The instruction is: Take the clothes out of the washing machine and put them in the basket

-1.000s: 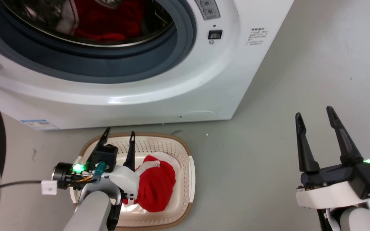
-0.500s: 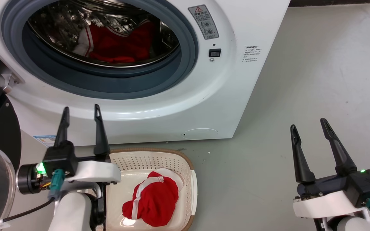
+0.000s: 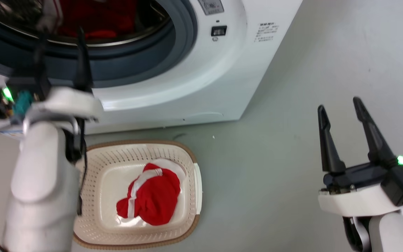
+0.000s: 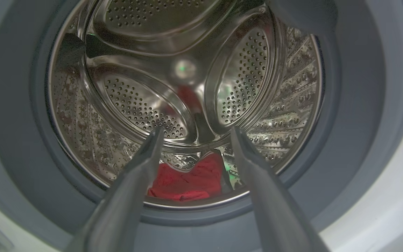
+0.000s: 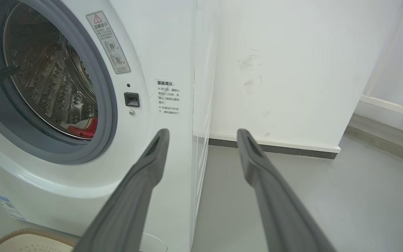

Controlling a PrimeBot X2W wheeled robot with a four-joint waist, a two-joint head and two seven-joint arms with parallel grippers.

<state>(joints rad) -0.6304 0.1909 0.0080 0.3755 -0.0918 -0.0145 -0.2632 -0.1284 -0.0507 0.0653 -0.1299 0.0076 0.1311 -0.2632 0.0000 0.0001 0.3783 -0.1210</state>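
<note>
Basket [image 3: 191, 164] of clothes [image 3: 152, 197] sits before washing machine [image 3: 201, 80], left forearm [image 3: 40, 199] overlapping.

Grey floor [image 3: 310, 70] meets a scuffed white wall [image 5: 275, 70] with dark skirting [image 5: 275, 149].

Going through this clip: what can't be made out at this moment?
1. Clothes left in the washing machine: the head view's top edge cuts the drum; in the left wrist view the left gripper and grey rim cover part of the red fabric.
2. Basket left side: behind the left forearm, head view.
3. Front label print: too small.
</note>
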